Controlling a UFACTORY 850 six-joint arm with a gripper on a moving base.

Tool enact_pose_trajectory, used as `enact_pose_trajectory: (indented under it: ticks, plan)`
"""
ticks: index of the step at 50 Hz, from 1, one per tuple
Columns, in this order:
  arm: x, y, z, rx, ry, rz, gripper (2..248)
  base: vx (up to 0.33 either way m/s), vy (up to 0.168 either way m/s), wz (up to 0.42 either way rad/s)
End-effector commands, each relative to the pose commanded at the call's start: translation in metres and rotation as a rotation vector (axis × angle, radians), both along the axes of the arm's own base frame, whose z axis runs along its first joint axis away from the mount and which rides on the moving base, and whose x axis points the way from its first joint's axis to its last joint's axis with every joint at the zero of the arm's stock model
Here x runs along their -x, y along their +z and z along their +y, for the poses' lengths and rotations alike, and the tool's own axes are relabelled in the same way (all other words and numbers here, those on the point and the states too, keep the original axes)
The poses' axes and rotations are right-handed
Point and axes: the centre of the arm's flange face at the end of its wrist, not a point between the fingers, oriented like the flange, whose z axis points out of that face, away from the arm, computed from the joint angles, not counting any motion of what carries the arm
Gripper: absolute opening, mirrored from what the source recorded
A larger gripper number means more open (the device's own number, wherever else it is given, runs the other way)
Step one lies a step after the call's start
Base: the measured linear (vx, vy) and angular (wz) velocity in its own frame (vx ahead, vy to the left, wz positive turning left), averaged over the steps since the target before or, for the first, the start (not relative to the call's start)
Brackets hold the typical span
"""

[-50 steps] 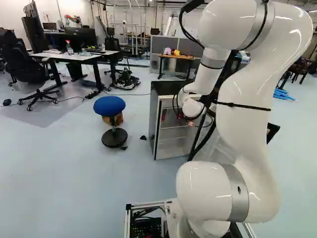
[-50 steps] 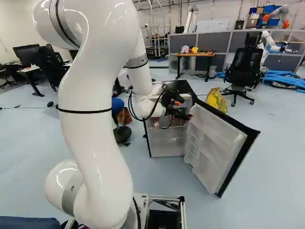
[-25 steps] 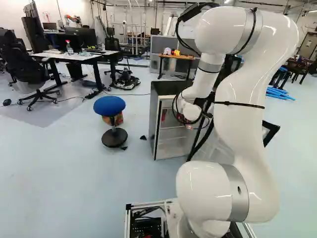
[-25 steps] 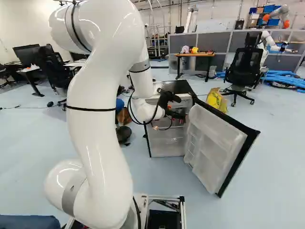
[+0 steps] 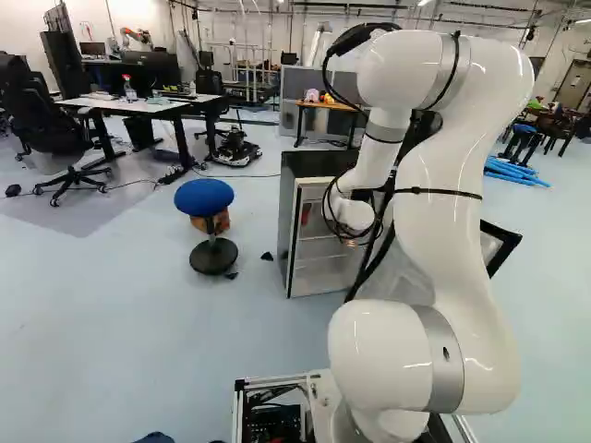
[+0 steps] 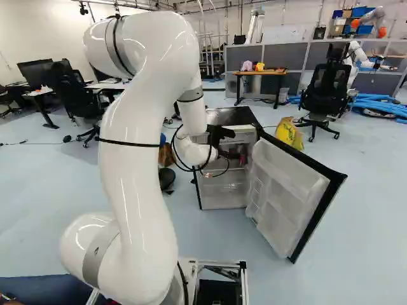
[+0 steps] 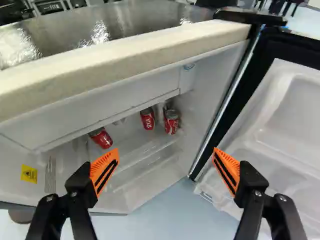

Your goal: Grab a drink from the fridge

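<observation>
Three red soda cans (image 7: 147, 120) are right there ahead of us, inside the small white-walled fridge (image 7: 107, 200) with its shiny dark top (image 7: 120, 22)! They sit on a clear shelf (image 7: 131, 148): two side by side towards the hinge of the swung-open door, the third well apart from them, nearer the wall with the yellow warning label (image 7: 29, 173).

And here's our black two-fingered pincer (image 6: 239, 152), up at the fridge's open front in the right base view, spread wide! Its ribbed orange pads (image 7: 104, 172) face each other across a broad gap, and all three cans are beyond the fingertips, apart from them. One finger shows in front of the shelf side, the other in front of the black-edged white door (image 6: 286, 184).

We have our big white arm (image 6: 130, 171) arching high and bending down to the fridge. Over in the left base view, a round blue-topped stool (image 5: 204, 197) stands just beside the fridge, while a yellow bag (image 6: 289, 133) sits behind the door in the right base view.
</observation>
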Motion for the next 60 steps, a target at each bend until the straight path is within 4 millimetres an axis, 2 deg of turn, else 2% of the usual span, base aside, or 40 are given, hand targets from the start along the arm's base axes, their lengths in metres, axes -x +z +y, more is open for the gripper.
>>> enact_pose_trajectory:
  ticks: [23, 60]
  plan:
    - [-0.006, -0.032, 0.015, 0.001, 0.225, 0.099, 247, 0.000, 0.000, 0.000]
    - [-0.015, -0.077, 0.013, -0.012, 0.227, 0.131, 247, 0.000, 0.000, 0.000]
